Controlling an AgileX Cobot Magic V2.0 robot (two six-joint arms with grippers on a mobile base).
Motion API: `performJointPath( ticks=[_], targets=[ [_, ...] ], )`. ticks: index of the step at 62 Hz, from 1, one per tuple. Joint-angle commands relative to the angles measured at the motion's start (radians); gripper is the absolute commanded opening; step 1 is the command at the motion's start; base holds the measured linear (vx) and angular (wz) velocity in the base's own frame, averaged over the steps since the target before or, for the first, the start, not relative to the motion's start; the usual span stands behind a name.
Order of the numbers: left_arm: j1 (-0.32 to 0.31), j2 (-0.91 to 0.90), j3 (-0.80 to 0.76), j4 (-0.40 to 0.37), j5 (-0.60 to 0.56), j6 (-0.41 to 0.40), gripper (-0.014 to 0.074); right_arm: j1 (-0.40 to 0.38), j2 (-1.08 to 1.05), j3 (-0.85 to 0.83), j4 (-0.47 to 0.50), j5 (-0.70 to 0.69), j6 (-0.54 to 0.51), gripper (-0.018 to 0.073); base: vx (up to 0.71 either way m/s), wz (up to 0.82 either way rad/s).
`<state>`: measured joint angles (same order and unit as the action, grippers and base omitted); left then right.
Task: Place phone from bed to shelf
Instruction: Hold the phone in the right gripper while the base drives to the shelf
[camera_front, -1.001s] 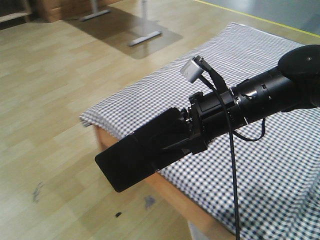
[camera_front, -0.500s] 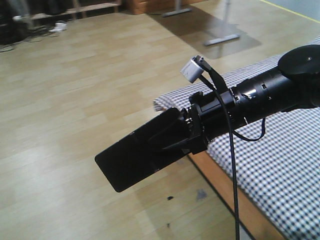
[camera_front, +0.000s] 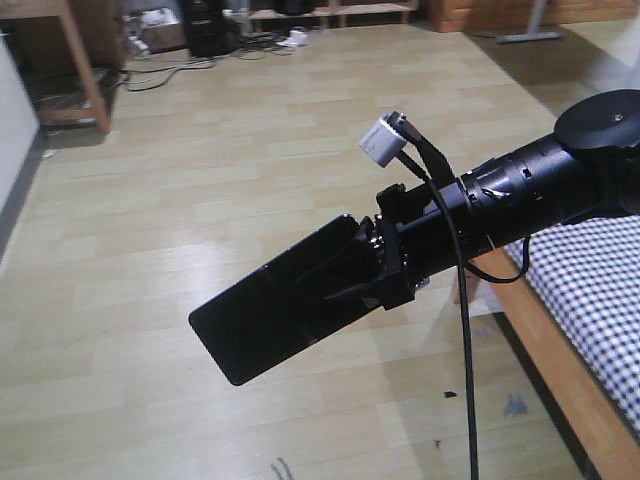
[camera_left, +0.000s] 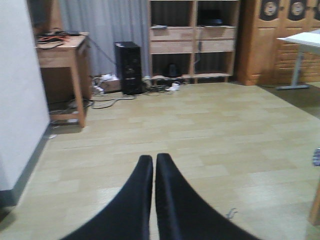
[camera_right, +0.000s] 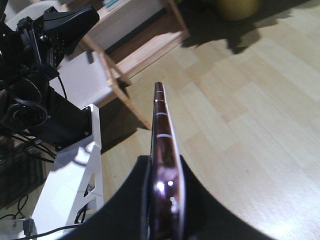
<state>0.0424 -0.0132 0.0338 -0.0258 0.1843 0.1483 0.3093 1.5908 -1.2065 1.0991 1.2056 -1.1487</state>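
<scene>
The phone (camera_front: 265, 325), a glossy black slab, sticks out down-left from my right gripper (camera_front: 350, 270), which is shut on one end of it above the bare floor. In the right wrist view the phone (camera_right: 161, 125) shows edge-on, its pinkish metallic edge between the two black fingers of that gripper (camera_right: 162, 162). The bed (camera_front: 600, 290), with its checked cover and wooden rail, lies at the right edge, behind the arm. The shelf (camera_left: 192, 47), wood with open compartments, stands against the far wall. My left gripper (camera_left: 153, 157) is shut and holds nothing.
A reddish-brown desk (camera_left: 62, 52) stands at the left beside a white wall panel (camera_left: 17, 100). A black computer tower (camera_left: 129, 67) and loose cables (camera_left: 107, 100) lie on the floor near the shelf. A wooden cabinet (camera_left: 277, 40) and a white table (camera_left: 302, 42) are at the right.
The whole view has swung left: the bed has slid from the centre to the right edge, and the desk and far wall have come into view. The phone stays gripped the same way.
</scene>
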Motion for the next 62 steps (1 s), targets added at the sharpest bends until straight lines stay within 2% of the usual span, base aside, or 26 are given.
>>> performJointPath(
  ticks=[1,24,62],
  targets=[
    [-0.004,-0.013,-0.021,-0.009,-0.072,-0.006,0.0001,0.000,-0.044,-0.028,0.075,0.081,-0.008,-0.0002,-0.14,0.54],
    [-0.004,-0.013,-0.021,-0.009,-0.072,-0.006,0.0001,0.000,-0.044,-0.028,0.075,0.081,-0.008,-0.0002,-0.09,0.34],
    [-0.004,-0.013,-0.021,-0.009,-0.072,-0.006,0.0001,0.000,-0.044,-0.028,0.075,0.081,-0.008,-0.0002,0.09,-0.02]
  ],
)
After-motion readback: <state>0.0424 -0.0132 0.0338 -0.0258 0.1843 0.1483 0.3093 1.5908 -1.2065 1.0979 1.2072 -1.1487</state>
